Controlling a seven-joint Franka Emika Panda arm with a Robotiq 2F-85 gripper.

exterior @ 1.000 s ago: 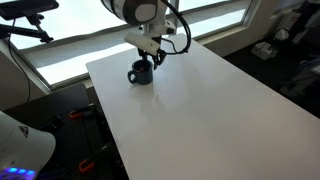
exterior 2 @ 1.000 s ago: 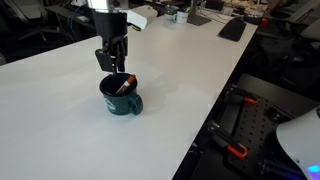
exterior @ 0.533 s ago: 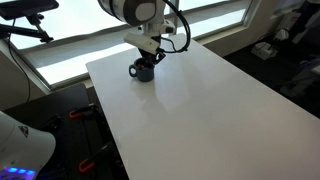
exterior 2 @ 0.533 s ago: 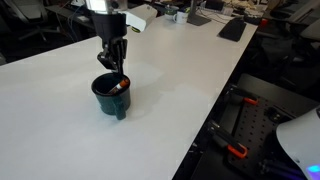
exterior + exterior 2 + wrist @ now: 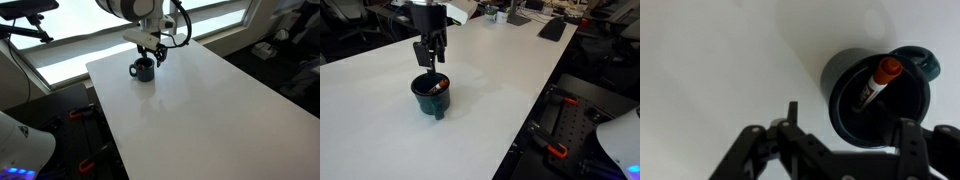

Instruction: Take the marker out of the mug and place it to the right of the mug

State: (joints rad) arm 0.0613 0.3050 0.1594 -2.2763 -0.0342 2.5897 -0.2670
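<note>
The dark mug (image 5: 428, 98) stands on the white table (image 5: 500, 70) in both exterior views; it also shows in an exterior view (image 5: 143, 70). The red marker (image 5: 436, 86) leans inside it. In the wrist view the mug (image 5: 845, 105) is seen from above with the marker (image 5: 878, 80) resting against its rim, orange-red cap up, and the handle (image 5: 922, 60) at the far side. My gripper (image 5: 433, 64) hangs just above the mug, open and empty. In the wrist view its fingers (image 5: 848, 128) straddle the mug's near edge. It also shows in an exterior view (image 5: 156, 56).
The table edge (image 5: 535, 110) runs close on one side, with red-handled tools (image 5: 556, 152) on the black stand beside it. A keyboard (image 5: 552, 28) and desk clutter lie at the far end. Windows (image 5: 90, 40) run behind the table.
The mug has turned and shifted slightly, its handle swinging from the side toward the front. My gripper has risen a little above the mug; the marker stays inside.
</note>
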